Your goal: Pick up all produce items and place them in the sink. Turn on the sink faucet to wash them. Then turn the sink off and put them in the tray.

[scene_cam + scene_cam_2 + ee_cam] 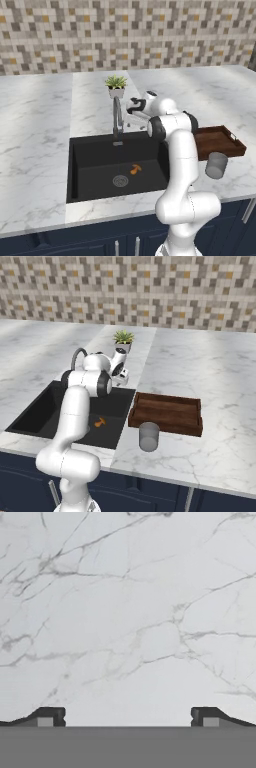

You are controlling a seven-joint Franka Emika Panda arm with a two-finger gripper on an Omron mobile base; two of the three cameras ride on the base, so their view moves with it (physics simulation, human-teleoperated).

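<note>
Gripper point(128, 717) spread wide over counter point(125, 612); empty

The white marble table point(35, 130) is running wide beneath a tiled wall, with a black sink point(95, 172) lying sunk into it; a small potted plant point(116, 86) is standing on the marble behind the sink, near the wall; right of the sink a dark wooden tray point(167, 413) is sitting flat on the top; a grey cup point(149, 436) is standing upright just in front of the tray, toward the table's front edge.
</note>
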